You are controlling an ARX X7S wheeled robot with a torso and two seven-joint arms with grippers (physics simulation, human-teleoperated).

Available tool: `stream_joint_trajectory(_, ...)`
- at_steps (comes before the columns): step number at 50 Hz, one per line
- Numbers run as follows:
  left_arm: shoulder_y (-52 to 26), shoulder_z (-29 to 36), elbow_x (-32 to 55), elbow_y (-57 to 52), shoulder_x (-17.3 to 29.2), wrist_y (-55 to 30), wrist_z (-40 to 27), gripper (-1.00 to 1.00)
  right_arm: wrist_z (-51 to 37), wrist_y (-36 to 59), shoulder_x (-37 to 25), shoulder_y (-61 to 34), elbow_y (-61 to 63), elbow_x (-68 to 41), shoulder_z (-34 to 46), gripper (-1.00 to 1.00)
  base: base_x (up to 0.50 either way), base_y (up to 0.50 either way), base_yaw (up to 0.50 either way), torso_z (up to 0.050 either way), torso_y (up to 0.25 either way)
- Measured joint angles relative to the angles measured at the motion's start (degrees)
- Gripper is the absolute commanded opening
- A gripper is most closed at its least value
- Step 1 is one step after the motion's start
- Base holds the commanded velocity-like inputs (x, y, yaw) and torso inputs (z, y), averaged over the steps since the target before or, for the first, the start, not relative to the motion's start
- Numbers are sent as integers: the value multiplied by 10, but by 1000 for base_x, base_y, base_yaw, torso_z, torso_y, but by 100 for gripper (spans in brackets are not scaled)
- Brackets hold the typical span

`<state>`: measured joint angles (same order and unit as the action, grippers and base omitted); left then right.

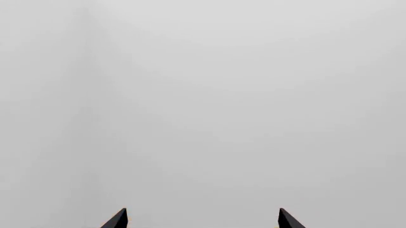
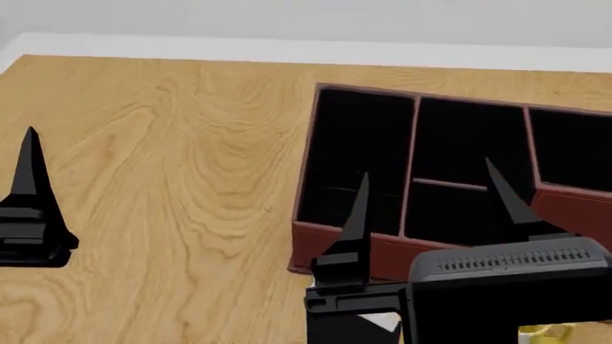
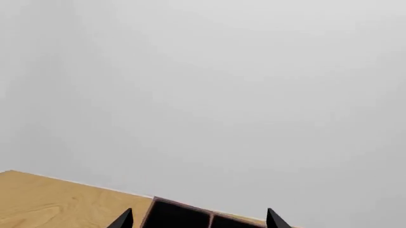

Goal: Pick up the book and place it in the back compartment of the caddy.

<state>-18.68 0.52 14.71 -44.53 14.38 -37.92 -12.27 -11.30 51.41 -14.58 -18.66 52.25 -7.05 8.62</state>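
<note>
Over the caddy's (image 2: pixel 383 251) front edge: right gripper (image 2: pixel 431 215) wide open, empty.
Left gripper (image 1: pixel 203 219) also spread, holding nothing, parked over bare counter (image 2: pixel 172 179). Book isn't identifiable; a white patch under the right arm might be it, can't tell. Suggest tilting the head down to find the book before reaching, and keep fingers clear of the caddy wall.

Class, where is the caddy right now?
In the head view, the caddy sits on the wooden table at right, directly behind the right gripper.
</note>
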Motion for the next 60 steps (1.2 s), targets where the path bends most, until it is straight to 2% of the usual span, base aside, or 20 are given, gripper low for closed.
stream_joint_trajectory(4, 1, 2, -1, 1, 2, 2, -1, 100, -2, 1, -1, 0, 2, 0, 2, 100, 0, 0, 468, 0, 0)
stream_joint_trajectory(12, 2, 4, -2, 1, 4, 5, -3, 100, -1, -3, 2, 1, 8, -11, -6, 100, 0, 0, 0, 0, 0)
stream_joint_trajectory(26, 2, 6, 1, 1, 8, 7, -7, 100, 9, -19, 2, 11, 16, -34, -26, 100, 496, -66, 0, 0, 1)
stream_joint_trajectory(39, 2, 9, 3, 1, 11, 8, -10, 100, -1, 12, -3, 6, 38, -53, -36, 100, -3, 0, 0, 0, 1)
stream_joint_trajectory(42, 2, 9, 4, 0, 12, 7, -11, 100, -43, 15, -33, 0, 48, -101, -41, 100, 0, 0, 0, 0, 0)
stream_joint_trajectory(51, 2, 10, 6, -2, 14, 7, -13, 100, -253, -25, -195, -53, 66, -318, -10, 100, 111, 9, 0, 0, 0)
stream_joint_trajectory(60, 1, 6, 11, -3, 16, 6, -15, 100, -361, -70, -286, -89, 71, -422, 29, 100, 498, 40, 0, 0, 0)
